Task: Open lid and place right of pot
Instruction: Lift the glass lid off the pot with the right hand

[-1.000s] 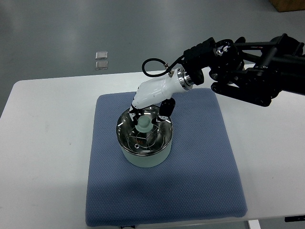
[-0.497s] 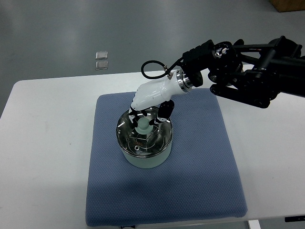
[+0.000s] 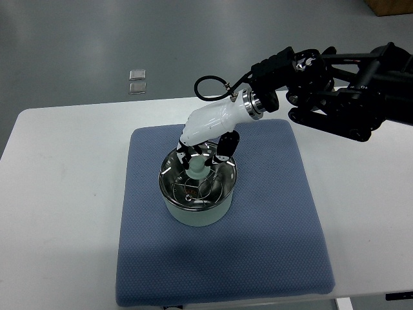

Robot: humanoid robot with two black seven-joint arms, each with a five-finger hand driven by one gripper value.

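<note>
A: Position of the pot?

B: Pale green round pot [image 3: 196, 213] sits on the blue quilted cloth mat [image 3: 271, 219], left of the mat's middle. Mat lies on the white table [image 3: 58, 194]. Shiny glass-and-steel lid [image 3: 197, 183] just coming up off the pot.

A: And the hand?

B: Right hand [image 3: 205, 139], white shell with black fingers [image 3: 224, 147], reaches in from 2 o'clock of the pot. Its black arm [image 3: 342, 84] enters at the right edge. Fingers curl down around the pale green knob [image 3: 195, 169] at the lid's centre, 1 finger at the knob's 10 o'clock, another at 2 o'clock. Pinched on the knob, by the look of it.

A: Anything else?

B: 2 small square floor fittings [image 3: 137, 82] on the grey floor, at 11 o'clock, beyond the table.
</note>
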